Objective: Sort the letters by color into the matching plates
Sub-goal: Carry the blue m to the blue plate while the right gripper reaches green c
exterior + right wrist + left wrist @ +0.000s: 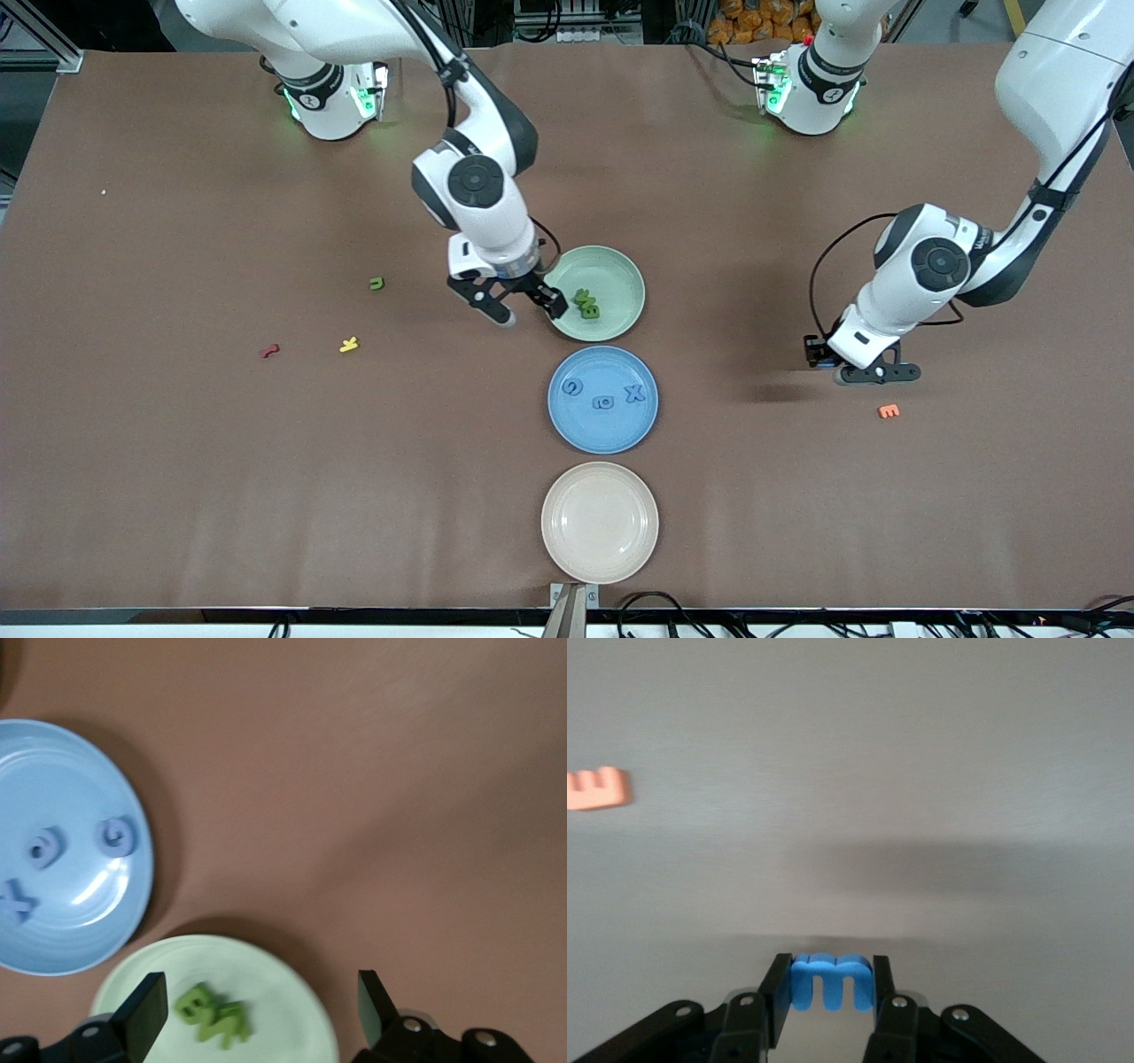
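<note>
My right gripper [529,310] [262,1001] hangs open over the rim of the pale green plate [620,275] [283,988], with nothing between its fingers. Two green letters [586,304] [213,1014] lie together in that plate. The blue plate [602,436] [80,930] holds three blue letters [603,402]. My left gripper [877,374] [830,970] is shut on a blue letter M [831,981], low over the bare table toward the left arm's end. An orange letter E [888,411] [598,788] lies on the table close to it.
A cream plate [600,567] with nothing in it sits nearest the front camera, in line with the other two plates. Toward the right arm's end lie a small green letter [376,283], a yellow letter [349,345] and a red letter [270,351].
</note>
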Motion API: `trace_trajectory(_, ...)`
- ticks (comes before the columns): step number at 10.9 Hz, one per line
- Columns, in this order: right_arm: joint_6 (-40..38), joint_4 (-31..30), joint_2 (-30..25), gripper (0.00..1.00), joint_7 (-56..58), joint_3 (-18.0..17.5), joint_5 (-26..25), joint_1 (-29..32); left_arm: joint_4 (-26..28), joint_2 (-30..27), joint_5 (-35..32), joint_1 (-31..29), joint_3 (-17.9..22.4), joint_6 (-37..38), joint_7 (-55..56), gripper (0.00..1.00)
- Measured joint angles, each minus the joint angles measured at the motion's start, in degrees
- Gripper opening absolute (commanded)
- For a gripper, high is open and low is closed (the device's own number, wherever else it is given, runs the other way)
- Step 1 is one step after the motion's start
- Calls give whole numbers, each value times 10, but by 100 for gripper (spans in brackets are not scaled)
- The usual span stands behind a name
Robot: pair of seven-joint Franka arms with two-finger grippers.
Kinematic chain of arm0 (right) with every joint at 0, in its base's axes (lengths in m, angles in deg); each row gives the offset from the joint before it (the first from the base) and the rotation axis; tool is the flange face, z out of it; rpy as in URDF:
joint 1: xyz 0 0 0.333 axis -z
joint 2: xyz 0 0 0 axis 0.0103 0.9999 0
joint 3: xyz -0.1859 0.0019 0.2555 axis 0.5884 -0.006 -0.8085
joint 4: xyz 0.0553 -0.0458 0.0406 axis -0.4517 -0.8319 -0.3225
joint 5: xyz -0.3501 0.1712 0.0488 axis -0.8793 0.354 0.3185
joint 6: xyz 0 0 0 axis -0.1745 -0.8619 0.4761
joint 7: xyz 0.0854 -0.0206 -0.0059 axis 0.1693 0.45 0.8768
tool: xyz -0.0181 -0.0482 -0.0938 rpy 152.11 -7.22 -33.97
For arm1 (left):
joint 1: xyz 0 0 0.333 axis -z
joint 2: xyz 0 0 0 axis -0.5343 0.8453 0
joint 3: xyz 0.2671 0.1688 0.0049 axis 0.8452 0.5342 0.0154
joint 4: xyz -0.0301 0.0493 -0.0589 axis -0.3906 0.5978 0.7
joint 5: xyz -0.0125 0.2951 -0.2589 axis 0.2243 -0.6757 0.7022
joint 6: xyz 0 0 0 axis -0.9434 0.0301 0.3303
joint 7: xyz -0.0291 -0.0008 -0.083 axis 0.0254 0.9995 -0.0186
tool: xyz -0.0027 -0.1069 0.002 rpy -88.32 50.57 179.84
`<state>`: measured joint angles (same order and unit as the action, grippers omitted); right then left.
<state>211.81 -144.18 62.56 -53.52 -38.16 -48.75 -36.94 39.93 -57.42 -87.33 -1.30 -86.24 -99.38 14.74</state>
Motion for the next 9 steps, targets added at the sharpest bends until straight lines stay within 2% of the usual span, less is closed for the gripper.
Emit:
trace_trajectory(3, 0, -104, -72, 100, 118, -12, 0, 48, -32, 3, 40, 84, -1, 0, 115, 0)
trace_trajectory(6, 0, -191, -132, 100, 235, -15, 0, 95, -70, 22, 46, 163, 0, 0, 240, 0)
trace_trajectory(9, -19, -245, -174, 100, 373, -17, -1, 130, -120, 45, 47, 234, 0, 0, 348, 0)
